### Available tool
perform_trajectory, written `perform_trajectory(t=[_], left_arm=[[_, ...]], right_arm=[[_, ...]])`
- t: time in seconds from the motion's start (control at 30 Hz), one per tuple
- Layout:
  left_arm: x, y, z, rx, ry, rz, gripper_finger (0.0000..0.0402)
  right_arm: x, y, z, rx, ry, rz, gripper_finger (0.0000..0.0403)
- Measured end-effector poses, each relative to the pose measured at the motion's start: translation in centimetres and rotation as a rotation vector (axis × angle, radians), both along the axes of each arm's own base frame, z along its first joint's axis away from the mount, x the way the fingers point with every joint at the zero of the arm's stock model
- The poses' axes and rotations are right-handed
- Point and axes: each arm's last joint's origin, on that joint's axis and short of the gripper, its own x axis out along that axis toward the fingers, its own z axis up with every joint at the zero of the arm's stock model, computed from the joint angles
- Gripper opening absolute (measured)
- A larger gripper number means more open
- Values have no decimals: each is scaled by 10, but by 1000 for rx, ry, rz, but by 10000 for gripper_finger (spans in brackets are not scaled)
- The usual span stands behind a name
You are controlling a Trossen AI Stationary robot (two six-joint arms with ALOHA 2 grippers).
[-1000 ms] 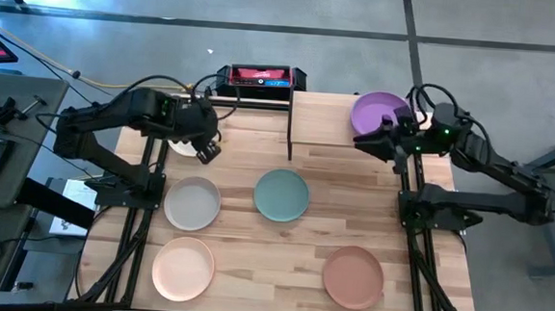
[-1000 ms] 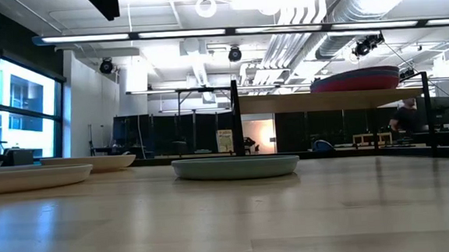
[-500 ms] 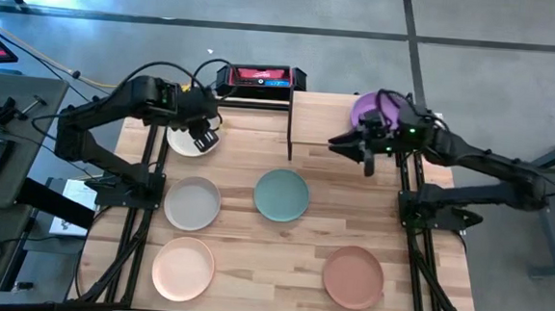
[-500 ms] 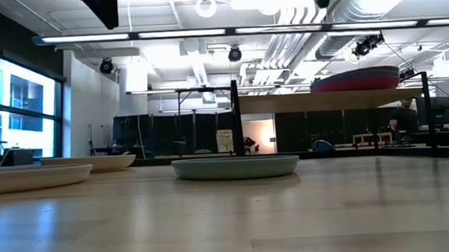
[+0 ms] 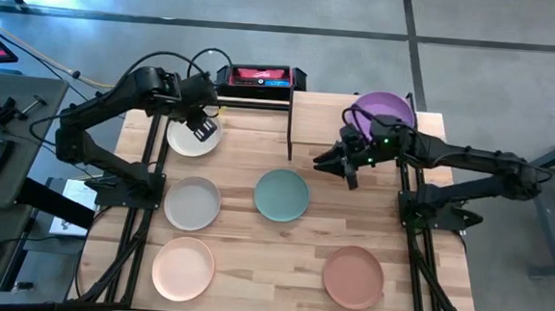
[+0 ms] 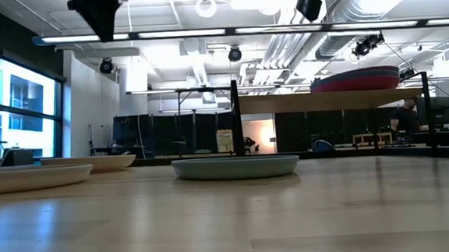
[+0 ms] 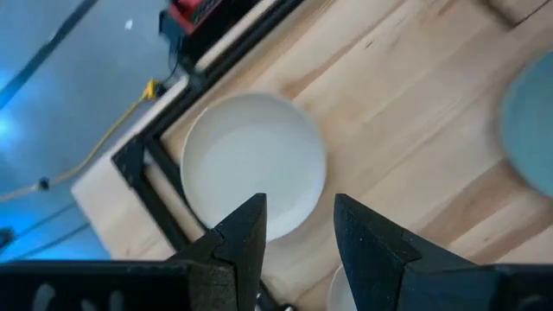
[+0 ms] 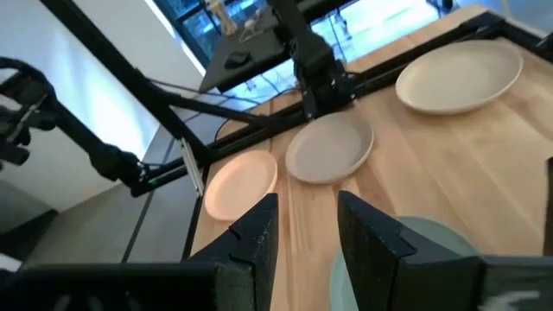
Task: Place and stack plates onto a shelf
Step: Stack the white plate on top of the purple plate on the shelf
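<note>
The left end effector [image 5: 203, 127] hovers released and empty above the cream plate [image 5: 193, 139] near the desk's [image 5: 292, 234] far left corner. The right end effector [image 5: 339, 163] is likewise released and empty, above the desk beside the shelf [image 5: 323, 120], near the teal green plate [image 5: 282, 195].

We see the round cream plate [image 7: 253, 164] just beyond the left fingers [image 7: 246, 238]; the round teal plate [image 5: 282, 195] lies below the right fingers [image 5: 340, 165].

Purple plate [image 5: 384, 110] tops the shelf stack — those beneath hidden from above. Teal plate [image 8: 406, 259] blurred, cut off at six o'clock.
</note>
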Motion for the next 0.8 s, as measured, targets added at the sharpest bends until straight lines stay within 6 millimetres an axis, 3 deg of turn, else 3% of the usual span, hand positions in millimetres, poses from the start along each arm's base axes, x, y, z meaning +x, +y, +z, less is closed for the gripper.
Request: perform_trajectory(t=[0.17,0.4,0.8], left_arm=[[0,11,-37,-52,118,28,127],[6,22,-89,-164,97,40,127],[2,21,-166,-199,113,43,127]], right_arm=[[3,5,-2,1,10,21,103],[4,6,-3,12,16,19,103],[4,6,-3,25,19,14,103]])
